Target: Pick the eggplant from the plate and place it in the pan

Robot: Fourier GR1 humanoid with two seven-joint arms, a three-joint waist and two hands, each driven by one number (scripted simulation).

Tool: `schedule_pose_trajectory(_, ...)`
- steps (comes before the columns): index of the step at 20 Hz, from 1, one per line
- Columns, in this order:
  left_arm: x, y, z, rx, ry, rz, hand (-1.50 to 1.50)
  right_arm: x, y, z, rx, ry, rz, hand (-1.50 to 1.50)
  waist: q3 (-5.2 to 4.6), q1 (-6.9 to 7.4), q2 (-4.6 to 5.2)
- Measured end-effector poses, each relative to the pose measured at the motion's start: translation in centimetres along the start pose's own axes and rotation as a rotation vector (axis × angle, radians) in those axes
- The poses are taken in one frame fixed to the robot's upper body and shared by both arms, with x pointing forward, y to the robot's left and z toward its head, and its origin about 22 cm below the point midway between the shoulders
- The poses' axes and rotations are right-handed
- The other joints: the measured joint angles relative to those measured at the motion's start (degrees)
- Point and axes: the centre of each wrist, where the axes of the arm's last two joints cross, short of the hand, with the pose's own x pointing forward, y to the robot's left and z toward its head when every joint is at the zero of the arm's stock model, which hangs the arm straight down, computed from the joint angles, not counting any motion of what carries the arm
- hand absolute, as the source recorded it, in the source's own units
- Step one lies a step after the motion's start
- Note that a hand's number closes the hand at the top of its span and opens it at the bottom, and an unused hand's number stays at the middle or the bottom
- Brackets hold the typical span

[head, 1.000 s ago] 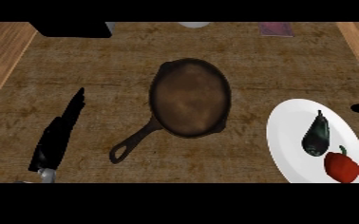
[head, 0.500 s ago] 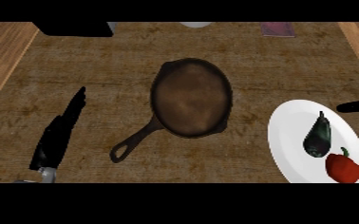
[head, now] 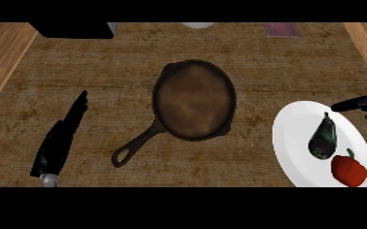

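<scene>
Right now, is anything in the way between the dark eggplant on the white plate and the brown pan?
Nothing visible. The dark eggplant lies on the white round plate, with the red pepper below it, off the path. Only bare wooden counter separates the plate from the brown cast-iron pan.

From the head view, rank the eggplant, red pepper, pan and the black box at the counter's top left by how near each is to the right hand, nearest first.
Measured from the right hand, which shows at the right edge:
1. Eggplant, on the white plate, just below the fingers.
2. Red pepper, lower on the same plate.
3. Pan, at the counter's middle, to the left.
4. Black box, far top left.
</scene>
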Motion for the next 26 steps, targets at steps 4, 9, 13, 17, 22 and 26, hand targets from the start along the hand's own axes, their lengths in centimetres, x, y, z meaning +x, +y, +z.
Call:
schedule_pose_trajectory(4,-0.5,-0.2,0.4,0.000,0.004,0.005,0.00,0.0,0.9,-1.3,0.018,0.046,0.037,-1.50,-0.03,-0.15,-0.03)
schedule_pose_trajectory(9,-0.3,0.5,0.4,0.012,0.000,-0.003,0.00,0.3,1.8,-2.1,0.031,0.084,0.059,-1.50,-0.02,-0.43,-0.11)
schedule_pose_trajectory(13,-0.5,0.6,0.5,0.014,0.001,0.000,0.00,0.7,2.8,-2.5,0.054,0.098,0.074,-1.50,-0.02,-0.61,-0.15)
schedule_pose_trajectory(17,-0.9,0.7,0.5,0.016,0.008,0.001,0.00,0.5,3.9,-3.5,0.067,0.112,0.088,-1.50,-0.12,-0.75,-0.22)
schedule_pose_trajectory(22,-0.6,0.4,0.5,0.013,0.014,0.004,0.00,0.4,4.0,-3.8,0.075,0.113,0.093,-1.50,-0.39,-0.87,-0.47)
schedule_pose_trajectory(26,-0.8,0.4,0.6,0.013,0.011,0.000,0.00,0.3,4.8,-4.4,0.075,0.119,0.104,-1.50,-0.87,-0.78,-0.75)
